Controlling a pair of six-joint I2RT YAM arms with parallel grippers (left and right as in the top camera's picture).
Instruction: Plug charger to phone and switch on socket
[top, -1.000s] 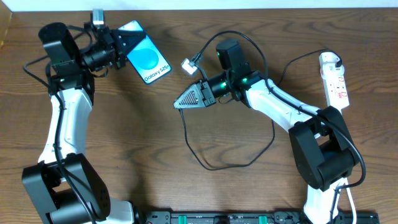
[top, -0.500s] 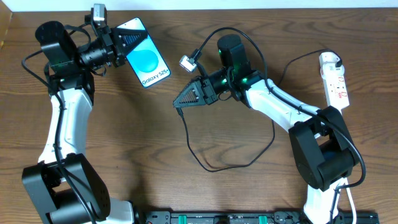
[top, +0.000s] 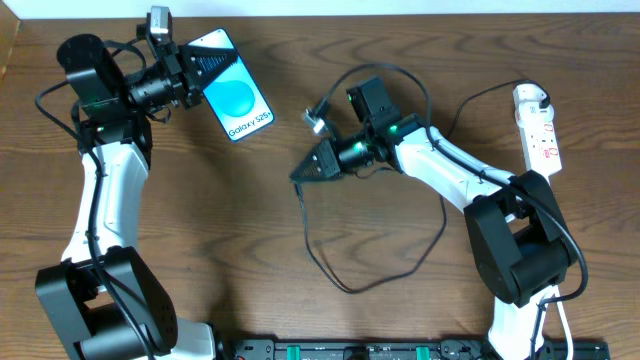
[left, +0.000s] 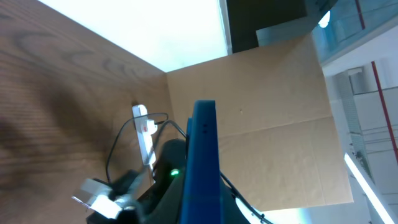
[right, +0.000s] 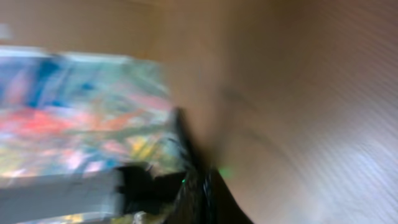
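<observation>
Overhead: left gripper (top: 203, 68) clamps the phone (top: 238, 100) top-left, and the right gripper (top: 305, 170) just pinched shut on the charger (top: 348, 290) cable, and putting it down looks next. Left wrist: phone edge-on, socket (left: 144, 134) behind. Right wrist's pure blur.

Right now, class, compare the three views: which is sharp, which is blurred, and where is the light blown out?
Overhead: sharp and evenly lit, with the text on the phone readable. Left wrist: fairly sharp, but a patch at the top is blown out to plain white. Right wrist: heavy motion blur smears everything into streaks of colour.
</observation>
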